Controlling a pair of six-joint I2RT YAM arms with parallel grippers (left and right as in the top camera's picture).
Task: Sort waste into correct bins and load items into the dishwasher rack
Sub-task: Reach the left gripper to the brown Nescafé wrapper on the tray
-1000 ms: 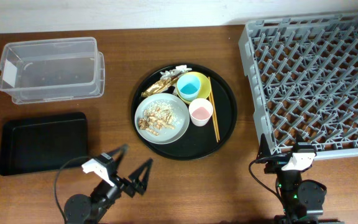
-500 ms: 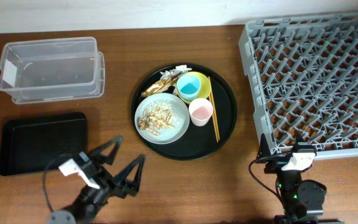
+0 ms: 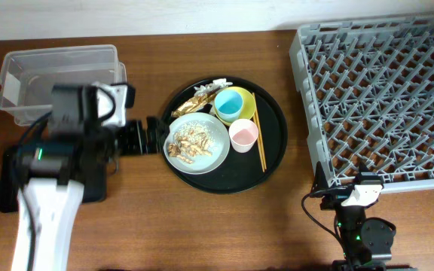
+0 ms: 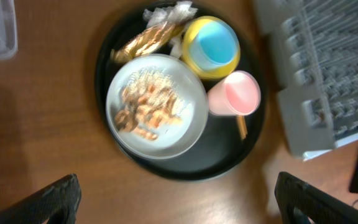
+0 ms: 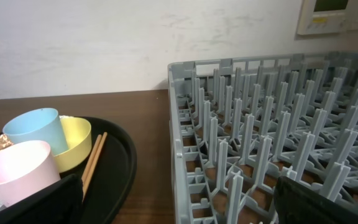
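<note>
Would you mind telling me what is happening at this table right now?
Nothing has been sorted yet. The left gripper hovers open at the left edge of the round black tray, beside the grey plate of food scraps. The pink cup, the blue cup in the yellow bowl, the chopsticks, wrapper and napkin all sit on that tray. The clear tub and dishwasher rack hold nothing. The right gripper is open by the rack's near corner.

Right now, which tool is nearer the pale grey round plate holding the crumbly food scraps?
Left. The left tool sits just off the plate's left rim; the right tool is far to its right, near the large grey plastic rack's front corner.
</note>
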